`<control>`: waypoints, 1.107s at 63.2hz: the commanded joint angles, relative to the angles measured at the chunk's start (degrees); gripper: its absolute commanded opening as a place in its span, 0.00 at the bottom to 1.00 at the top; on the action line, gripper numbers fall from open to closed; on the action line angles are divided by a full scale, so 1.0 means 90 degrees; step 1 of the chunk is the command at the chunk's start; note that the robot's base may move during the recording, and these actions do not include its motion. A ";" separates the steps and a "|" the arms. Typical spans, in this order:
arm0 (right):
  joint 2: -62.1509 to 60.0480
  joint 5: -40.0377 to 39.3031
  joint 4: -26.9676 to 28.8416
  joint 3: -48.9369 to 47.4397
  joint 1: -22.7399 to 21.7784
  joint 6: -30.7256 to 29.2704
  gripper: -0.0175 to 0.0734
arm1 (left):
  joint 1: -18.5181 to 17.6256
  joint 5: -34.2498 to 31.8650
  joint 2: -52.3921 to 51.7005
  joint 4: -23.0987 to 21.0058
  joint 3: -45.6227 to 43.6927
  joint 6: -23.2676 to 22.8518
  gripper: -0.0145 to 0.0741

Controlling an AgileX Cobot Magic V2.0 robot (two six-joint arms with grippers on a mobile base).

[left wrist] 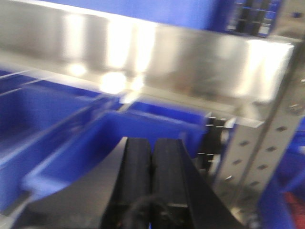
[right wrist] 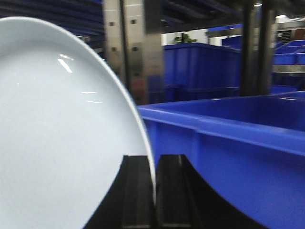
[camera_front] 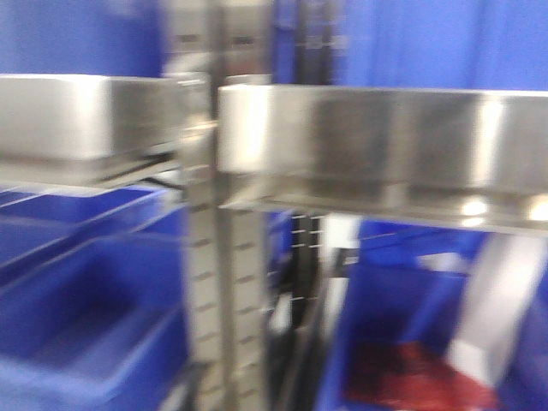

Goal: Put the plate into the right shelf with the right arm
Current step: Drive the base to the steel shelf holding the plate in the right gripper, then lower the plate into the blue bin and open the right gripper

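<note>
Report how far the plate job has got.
Done: the plate is picked up, its rim pinched in the shut right gripper and held on edge. In hand: it hangs beside a blue bin, close to an upright of the right shelf. Left: setting it down inside the shelf and letting go; nothing shows it resting anywhere yet. The left gripper is shut and empty.

On my feeds I see the left claw as two matte black, slab-like fingers with flat inner faces, flaring below into a broad black angular base; the right claw shows the same blocky black build
</note>
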 commanded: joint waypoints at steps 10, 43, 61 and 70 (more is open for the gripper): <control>0.0060 -0.0599 -0.0018 -0.0185 -0.0028 -0.0035 0.26 | -0.0042 -0.0533 -0.0026 -0.0015 0.0063 -0.0037 0.11; 0.0060 -0.0605 -0.0018 -0.0185 -0.0028 -0.0035 0.26 | -0.0042 -0.0533 -0.0026 -0.0015 0.0063 -0.0037 0.11; 0.0060 -0.0605 -0.0018 -0.0185 -0.0028 -0.0035 0.26 | -0.0042 -0.0533 -0.0026 -0.0015 0.0063 -0.0037 0.11; 0.0060 -0.0605 -0.0018 -0.0185 -0.0028 -0.0035 0.26 | -0.0042 -0.0533 -0.0026 -0.0015 0.0063 -0.0037 0.11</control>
